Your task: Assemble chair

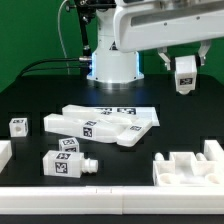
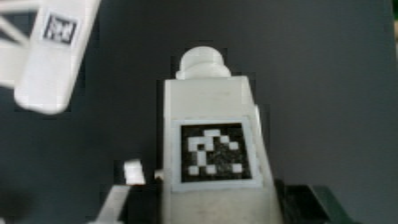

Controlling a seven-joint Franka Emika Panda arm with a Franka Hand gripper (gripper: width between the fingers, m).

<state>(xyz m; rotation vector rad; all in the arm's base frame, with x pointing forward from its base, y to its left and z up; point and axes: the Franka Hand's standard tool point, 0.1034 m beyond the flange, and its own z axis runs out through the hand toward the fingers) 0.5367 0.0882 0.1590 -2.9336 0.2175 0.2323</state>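
gripper [image 1: 185, 82] pinches a tagged white peg block [image 2: 214, 120], held up above the black table [image 1: 150, 105]. other chair parts [image 1: 100, 125] lie there.

one arm [image 1: 150, 25] and one gripper [image 1: 184, 80] showed, with one held block [image 2: 214, 100] in it. on the one table [image 1: 30, 98] lay two small cubes [image 1: 18, 126], one loose block [image 1: 65, 163] with a peg, and one heap [image 1: 105, 124] of slabs: at least three, though the exact count was unclear. one notched piece [image 1: 188, 168] stood at the exterior view's right. the wrist view showed two tags [image 2: 217, 150], one on each of two pieces.
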